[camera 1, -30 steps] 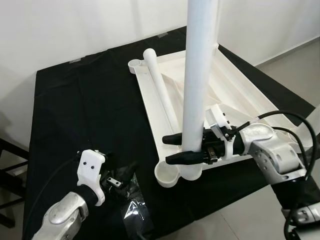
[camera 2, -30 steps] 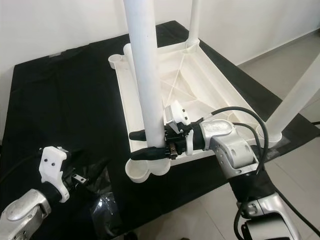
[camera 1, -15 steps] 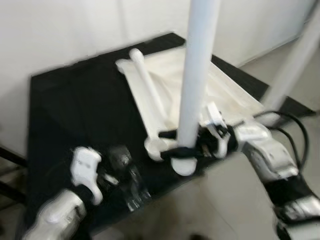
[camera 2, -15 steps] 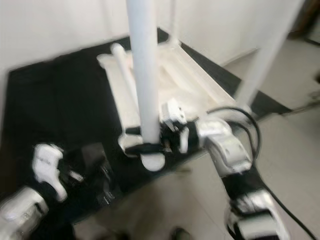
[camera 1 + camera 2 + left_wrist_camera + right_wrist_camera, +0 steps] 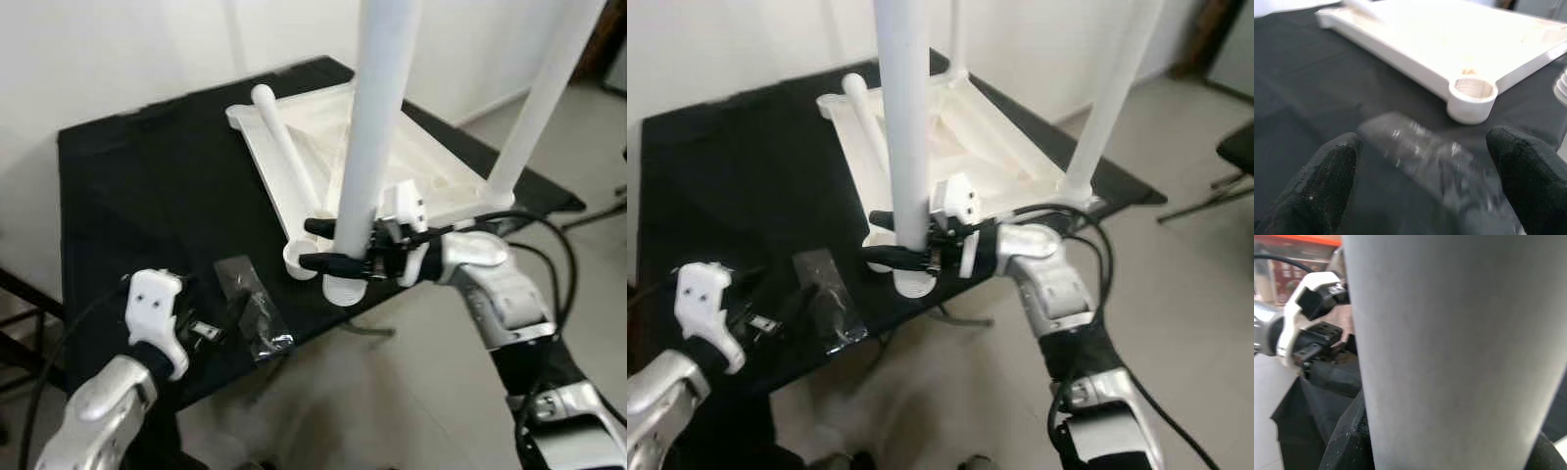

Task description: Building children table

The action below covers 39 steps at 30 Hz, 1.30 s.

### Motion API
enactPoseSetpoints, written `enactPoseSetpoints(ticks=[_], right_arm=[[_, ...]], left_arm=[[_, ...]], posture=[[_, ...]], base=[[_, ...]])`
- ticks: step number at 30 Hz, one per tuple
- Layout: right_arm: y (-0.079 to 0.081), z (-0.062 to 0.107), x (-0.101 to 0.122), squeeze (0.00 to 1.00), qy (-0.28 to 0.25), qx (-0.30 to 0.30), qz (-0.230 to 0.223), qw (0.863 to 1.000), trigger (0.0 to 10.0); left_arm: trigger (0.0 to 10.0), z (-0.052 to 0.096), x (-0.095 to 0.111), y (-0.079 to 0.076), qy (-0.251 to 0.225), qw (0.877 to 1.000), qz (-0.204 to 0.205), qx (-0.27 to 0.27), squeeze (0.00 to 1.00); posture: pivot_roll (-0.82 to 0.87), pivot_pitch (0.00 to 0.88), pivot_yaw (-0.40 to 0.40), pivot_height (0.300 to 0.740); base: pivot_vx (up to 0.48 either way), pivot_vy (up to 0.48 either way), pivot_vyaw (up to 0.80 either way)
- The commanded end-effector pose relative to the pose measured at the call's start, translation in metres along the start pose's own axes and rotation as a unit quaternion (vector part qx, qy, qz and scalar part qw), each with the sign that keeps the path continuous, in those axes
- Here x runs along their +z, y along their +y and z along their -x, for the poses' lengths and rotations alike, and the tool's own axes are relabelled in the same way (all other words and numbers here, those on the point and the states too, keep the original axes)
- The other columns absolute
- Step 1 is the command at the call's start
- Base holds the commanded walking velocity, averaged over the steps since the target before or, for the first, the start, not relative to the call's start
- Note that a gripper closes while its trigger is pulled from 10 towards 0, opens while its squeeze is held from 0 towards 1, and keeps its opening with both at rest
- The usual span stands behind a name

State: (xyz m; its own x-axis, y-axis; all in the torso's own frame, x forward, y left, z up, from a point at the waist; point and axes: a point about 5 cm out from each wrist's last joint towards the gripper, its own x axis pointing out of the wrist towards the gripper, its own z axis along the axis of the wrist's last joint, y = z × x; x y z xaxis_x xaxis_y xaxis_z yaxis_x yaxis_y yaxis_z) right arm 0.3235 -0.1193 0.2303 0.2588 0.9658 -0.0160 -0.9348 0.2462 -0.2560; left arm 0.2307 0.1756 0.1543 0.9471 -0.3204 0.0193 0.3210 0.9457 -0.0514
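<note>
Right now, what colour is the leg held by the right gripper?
White; the leg shows best in the left eye view.

The tall white leg (image 5: 372,147) in the right gripper (image 5: 323,245) runs off the top of the picture, so its upper end cannot be seen, and the clear bag (image 5: 1435,161) near the left gripper (image 5: 1425,196) is too blurry to tell what is inside.

Surface: black-covered table (image 5: 137,186).
On it: upturned white tabletop (image 5: 431,186); clear plastic bag (image 5: 250,308) just ahead of left gripper (image 5: 211,328).
</note>
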Motion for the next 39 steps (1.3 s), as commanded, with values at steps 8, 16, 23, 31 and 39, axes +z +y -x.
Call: enactPoseSetpoints(ticks=[8, 16, 23, 31, 39], right_arm=[[-0.008, -0.013, 0.005, 0.00, -0.019, -0.040, 0.019, 0.999, 10.0], [-0.010, -0.014, 0.005, 0.00, -0.023, -0.046, 0.022, 0.998, 10.0], [-0.018, -0.018, 0.010, 0.00, -0.032, -0.063, 0.032, 0.997, 10.0], [-0.021, -0.026, 0.014, 0.00, -0.046, -0.059, 0.033, 0.997, 10.0], [-0.029, -0.034, 0.024, 0.00, -0.063, -0.033, 0.026, 0.997, 10.0]], left_arm=[[10.0, 0.000, 0.000, 0.001, -0.006, 1.000, 0.014, 0.005, 0.00], [10.0, -0.002, 0.002, 0.003, -0.009, 1.000, 0.023, 0.019, 0.00], [10.0, -0.004, 0.004, 0.004, -0.010, 0.999, 0.018, 0.029, 0.00], [10.0, -0.004, 0.011, 0.005, -0.025, 0.999, 0.012, 0.032, 0.00], [10.0, -0.002, 0.022, 0.003, -0.050, 0.999, 0.001, 0.016, 0.00]], posture=[[-0.02, 0.168, 0.069, 0.740], [-0.02, 0.171, 0.067, 0.740], [-0.01, 0.178, 0.068, 0.740], [-0.01, 0.190, 0.070, 0.740], [0.01, 0.208, 0.069, 0.740]], base=[[0.123, 0.000, 0.00], [0.108, 0.000, 0.00], [0.000, 0.000, 0.00], [0.000, 0.000, 0.00], [0.000, 0.000, 0.00]])
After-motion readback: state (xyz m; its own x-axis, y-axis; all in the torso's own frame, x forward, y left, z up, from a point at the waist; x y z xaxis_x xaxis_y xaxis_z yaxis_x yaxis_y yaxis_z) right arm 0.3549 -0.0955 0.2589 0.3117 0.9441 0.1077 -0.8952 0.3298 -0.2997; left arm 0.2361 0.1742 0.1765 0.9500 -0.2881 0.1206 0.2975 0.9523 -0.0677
